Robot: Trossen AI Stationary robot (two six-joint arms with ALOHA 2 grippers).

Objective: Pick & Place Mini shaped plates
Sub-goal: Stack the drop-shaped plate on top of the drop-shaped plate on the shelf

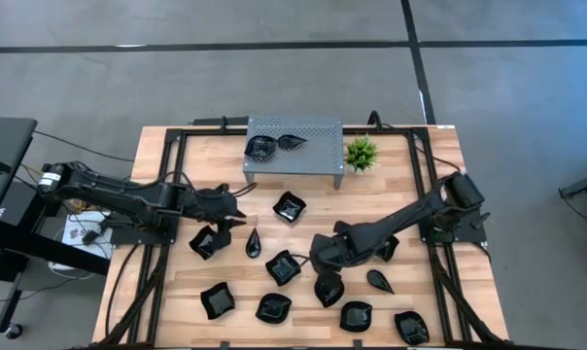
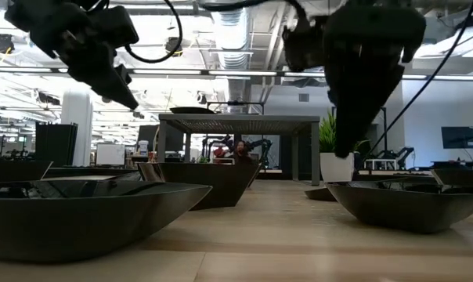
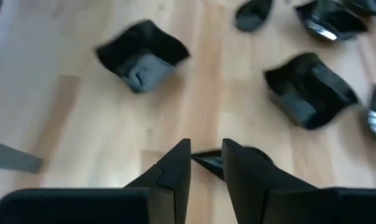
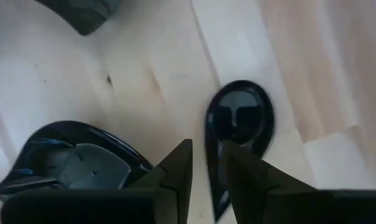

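Note:
Several glossy black mini shaped plates lie on the wooden table (image 1: 420,194), among them a wavy square (image 1: 290,206) and a teardrop (image 1: 253,241). Two more (image 1: 261,146) sit on the grey perforated stand (image 1: 293,131). My left gripper (image 1: 243,216) hangs open above the table. Below its fingers a dark pointed plate (image 3: 206,162) shows, and the fingers are clear of it. My right gripper (image 1: 320,264) points down, open, over a teardrop plate (image 4: 239,121). That plate's narrow end runs under the gap between the fingers. In the low view both grippers (image 2: 348,145) are clear of the tabletop.
A small green plant (image 1: 361,153) stands right of the stand. Black frame rails (image 1: 167,194) run along the table's left and right sides. Plates crowd the near half of the table, and bare wood (image 1: 381,199) lies between the stand and the right arm.

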